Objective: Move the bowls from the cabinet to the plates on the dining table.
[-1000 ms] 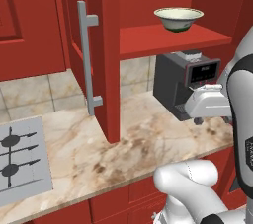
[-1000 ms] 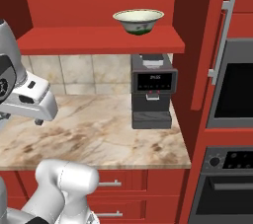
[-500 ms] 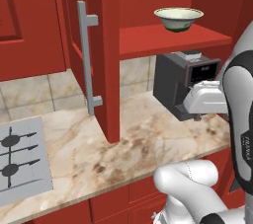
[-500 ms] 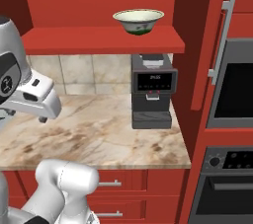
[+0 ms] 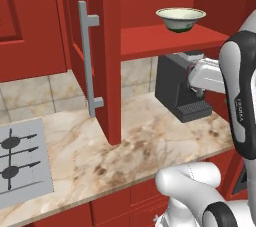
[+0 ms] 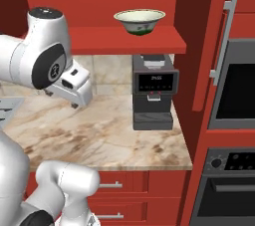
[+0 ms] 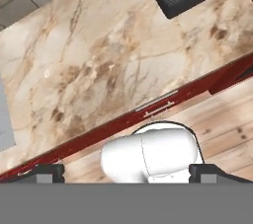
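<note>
Bowl: 1 cream-white bowl [image 5: 180, 19] sits on the open cabinet's shelf [image 5: 165, 38].
Below: coffee machine [image 6: 153, 91] on the marble counter [image 5: 130, 146].
Gripper [image 7: 126, 171]: jaws spread wide, holding nothing.

The bench [image 5: 150, 141] has a polished beige marble top with brown veins, and pale square tiles [image 5: 30, 96] line the wall behind it. The cabinet [image 5: 112, 56] is smooth red-painted wood with a matt grey metal bar handle [image 5: 87, 61]. The bowl [image 5: 180, 19] looks like glazed cream ceramic, the coffee machine [image 6: 153, 93] like matt dark plastic, and the floor [image 7: 222, 134] like light wooden planks.

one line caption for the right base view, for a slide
Cream-white bowl with green foot on the open red cabinet's shelf, above a black coffee machine.
</note>
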{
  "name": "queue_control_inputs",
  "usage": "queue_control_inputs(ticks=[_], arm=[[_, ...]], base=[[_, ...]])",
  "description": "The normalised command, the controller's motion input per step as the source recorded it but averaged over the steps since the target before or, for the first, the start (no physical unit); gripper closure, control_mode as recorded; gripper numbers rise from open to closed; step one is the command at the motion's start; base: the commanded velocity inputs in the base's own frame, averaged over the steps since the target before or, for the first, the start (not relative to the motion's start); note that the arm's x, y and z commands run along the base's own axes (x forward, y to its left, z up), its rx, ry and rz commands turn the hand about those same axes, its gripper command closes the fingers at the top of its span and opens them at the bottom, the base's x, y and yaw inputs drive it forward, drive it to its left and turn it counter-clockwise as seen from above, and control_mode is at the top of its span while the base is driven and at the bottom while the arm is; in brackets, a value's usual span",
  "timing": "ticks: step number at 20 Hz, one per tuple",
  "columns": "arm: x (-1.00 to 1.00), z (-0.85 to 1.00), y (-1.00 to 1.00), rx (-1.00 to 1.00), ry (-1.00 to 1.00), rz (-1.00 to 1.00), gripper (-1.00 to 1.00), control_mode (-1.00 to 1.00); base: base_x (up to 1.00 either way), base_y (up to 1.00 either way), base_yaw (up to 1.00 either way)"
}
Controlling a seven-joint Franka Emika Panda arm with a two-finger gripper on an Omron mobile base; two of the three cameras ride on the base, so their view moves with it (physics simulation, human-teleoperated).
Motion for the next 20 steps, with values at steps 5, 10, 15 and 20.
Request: queue_control_inputs(ticks=[5, 10, 15, 20], arm=[[0.16, 0.02, -0.04, 0.06, -0.01, -0.16, -1.0, -1.0], [0.3, 0.01, 0.02, 0.0, -0.08, -0.12, -1.0, -1.0], [0.01, 0.28, -0.09, -0.01, -0.07, -0.04, -1.0, -1.0], [-0.77, 0.5, -0.32, 0.0, -0.01, 0.0, -1.0, -1.0]], base=[[0.0, 0.0, 0.0], [0.0, 0.0, 0.0], [0.0, 0.0, 0.0], [0.0, 0.0, 0.0]])
